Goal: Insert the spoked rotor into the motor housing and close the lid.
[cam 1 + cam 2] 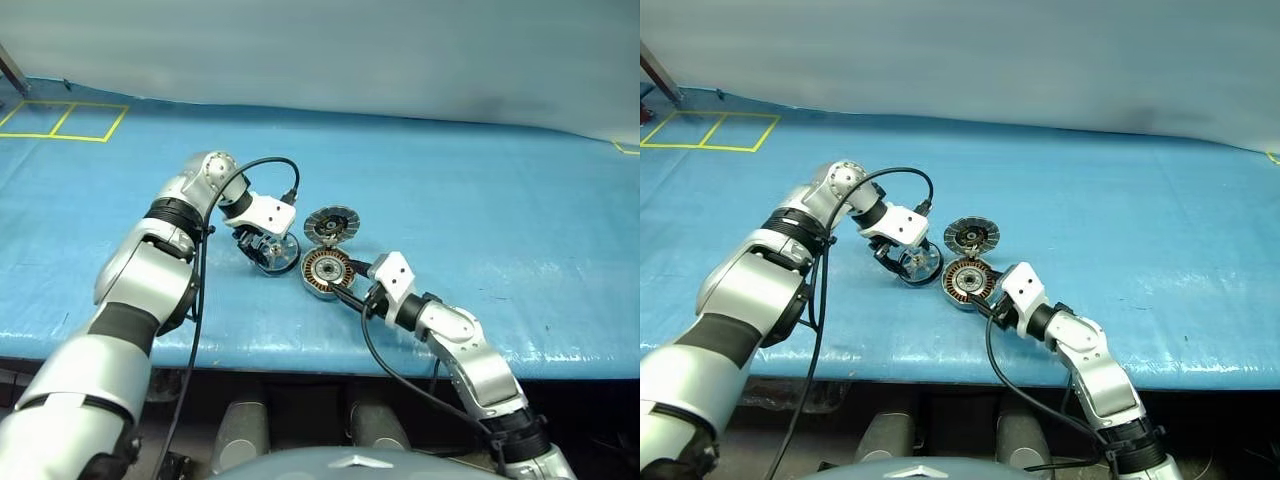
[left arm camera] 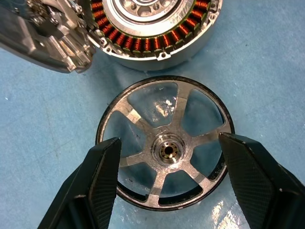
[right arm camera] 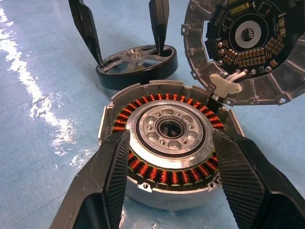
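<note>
The spoked rotor (image 2: 167, 150) lies flat on the blue table, just left of the motor housing (image 1: 324, 270). My left gripper (image 2: 169, 139) points steeply down over it, open, with one fingertip at each side of the hub. The housing (image 3: 162, 176) shows its ring of copper windings and silver centre. Its lid (image 3: 243, 47) stands swung open on the far side, still joined at the rim. My right gripper (image 3: 171, 136) reaches in low from the near right. Its two pads (image 3: 112, 181) sit over the copper windings.
A blue sheet (image 1: 480, 200) covers the table, whose front edge (image 1: 300, 358) runs close below both arms. Yellow tape squares (image 1: 65, 120) mark the far left corner. Black cables loop from each wrist. There is open sheet to the right and behind the lid.
</note>
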